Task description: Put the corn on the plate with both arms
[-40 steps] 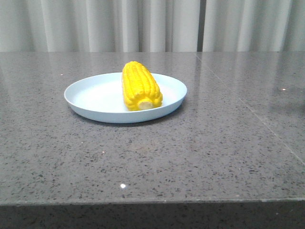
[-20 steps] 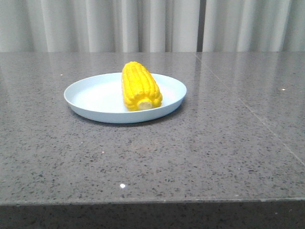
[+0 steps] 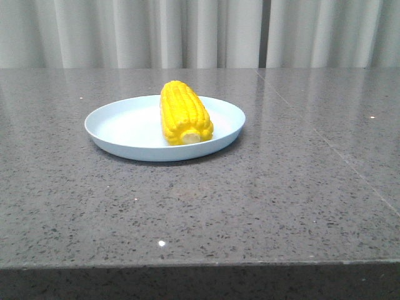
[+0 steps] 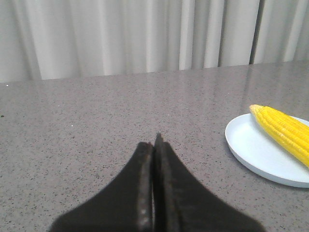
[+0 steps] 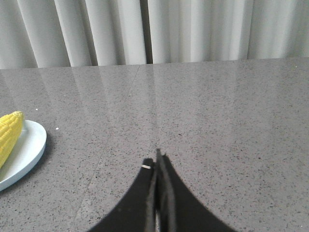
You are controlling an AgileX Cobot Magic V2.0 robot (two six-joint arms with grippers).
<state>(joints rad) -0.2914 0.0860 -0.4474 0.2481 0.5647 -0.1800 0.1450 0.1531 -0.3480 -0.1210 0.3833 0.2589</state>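
Black left tool [image 4: 155,145] with fingers pressed together, empty, above the speckled grey table [image 3: 262,200], right tool [image 5: 158,159] likewise closed and empty, yellow corn [image 3: 184,113] lying on the pale blue plate [image 3: 119,142], white curtains [image 3: 187,31] behind
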